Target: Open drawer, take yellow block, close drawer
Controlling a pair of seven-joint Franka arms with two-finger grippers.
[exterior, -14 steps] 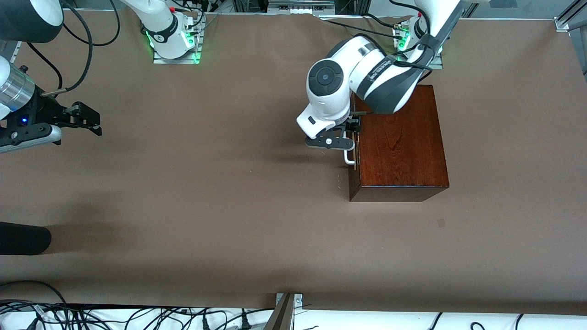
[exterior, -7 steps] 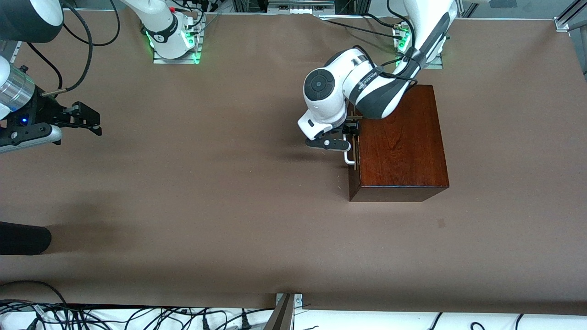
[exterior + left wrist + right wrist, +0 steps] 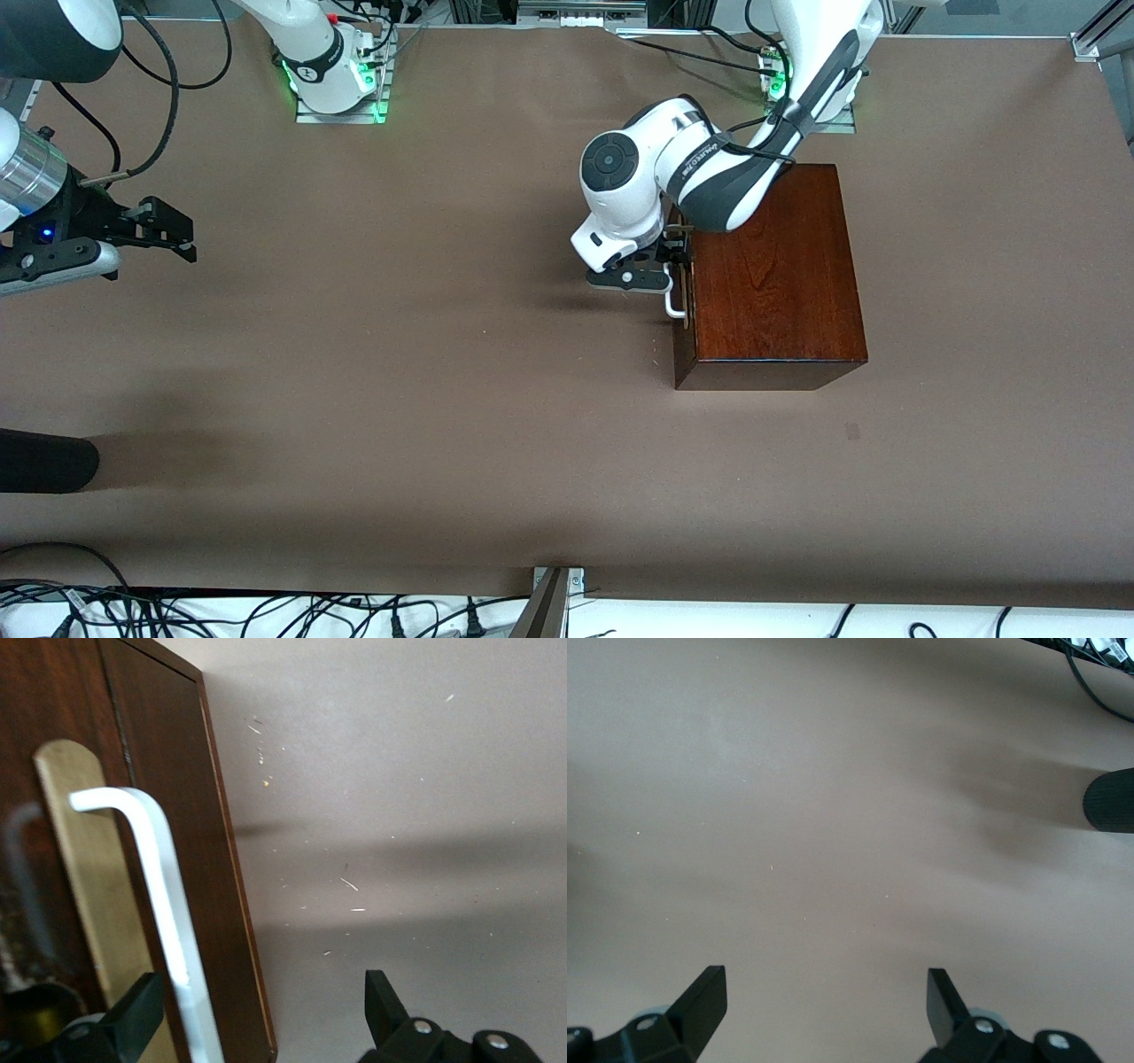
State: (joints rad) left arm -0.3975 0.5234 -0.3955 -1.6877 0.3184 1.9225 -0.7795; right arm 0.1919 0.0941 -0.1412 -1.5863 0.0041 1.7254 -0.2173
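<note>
White handle (image 3: 675,299) runs along the shut drawer (image 3: 683,306) front; left gripper (image 3: 666,263) has edged closer, fingers spread around it. Right gripper (image 3: 168,232) waits open.

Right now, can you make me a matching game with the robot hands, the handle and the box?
Things:
1. left gripper
2. right gripper
3. handle
4. box

Clues:
A. dark reddish-brown wood
B. white bar
C. open, around the handle
D. open, over bare table

Pairs: 1-C, 2-D, 3-B, 4-A
</note>
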